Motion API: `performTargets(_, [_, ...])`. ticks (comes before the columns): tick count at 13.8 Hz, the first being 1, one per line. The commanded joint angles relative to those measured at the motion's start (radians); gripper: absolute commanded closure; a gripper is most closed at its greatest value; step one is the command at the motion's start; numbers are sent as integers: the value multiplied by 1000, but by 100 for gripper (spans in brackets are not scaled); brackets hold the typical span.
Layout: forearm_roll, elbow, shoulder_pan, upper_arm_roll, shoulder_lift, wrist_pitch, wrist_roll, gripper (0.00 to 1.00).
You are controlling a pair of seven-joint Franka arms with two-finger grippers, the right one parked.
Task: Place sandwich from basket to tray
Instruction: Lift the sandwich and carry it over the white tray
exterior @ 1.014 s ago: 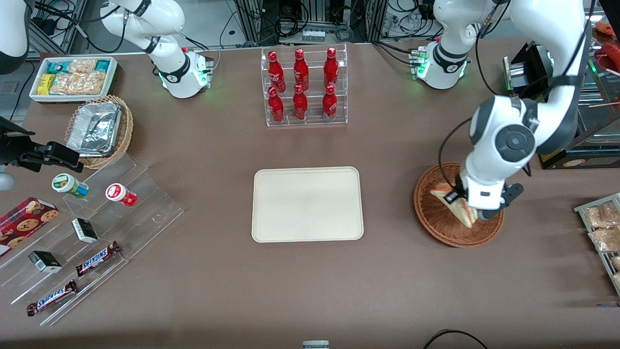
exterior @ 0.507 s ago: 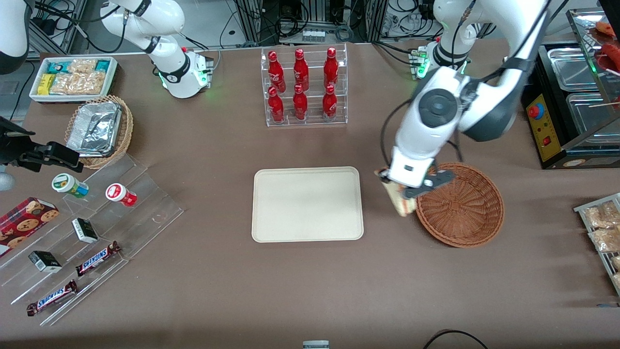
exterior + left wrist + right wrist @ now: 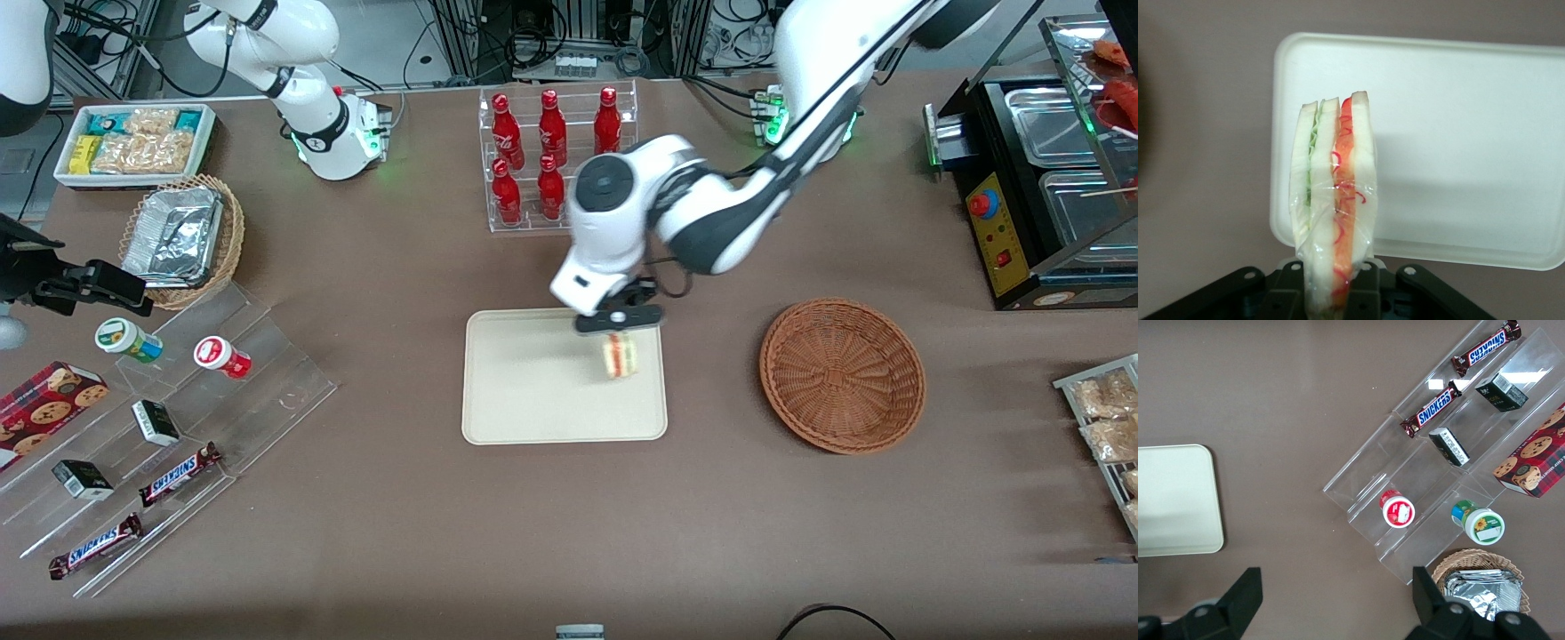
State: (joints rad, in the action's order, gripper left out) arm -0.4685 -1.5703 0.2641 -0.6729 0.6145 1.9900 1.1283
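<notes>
My gripper hangs above the cream-white tray, over the part of it nearest the brown wicker basket, and it is shut on the sandwich. The wrapped wedge points away from the wrist, with green and red-orange filling between its pale bread slices, and the black fingers press it from both sides. Under it lies the tray, one rounded corner just past the wedge. The basket shows only its bare woven inside.
A clear rack of red bottles stands farther from the front camera than the tray. Toward the parked arm's end are a clear stepped stand with snacks, a foil-tray basket and a white snack bin. A black warmer sits at the working arm's end.
The gripper lifted the sandwich out of the basket and carried it sideways to above the tray. The basket now holds nothing.
</notes>
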Motion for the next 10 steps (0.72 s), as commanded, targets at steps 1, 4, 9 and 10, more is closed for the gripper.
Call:
performTargets(1, [-68,94,55,3,102,-4,13,100])
performTargets(4, [-84,96,76,7,139,85,8,100])
performTargets(9, [-185,185,128,39,250,105,13,100])
performTargets(10, [-186,219,159,67,273,115,13,100])
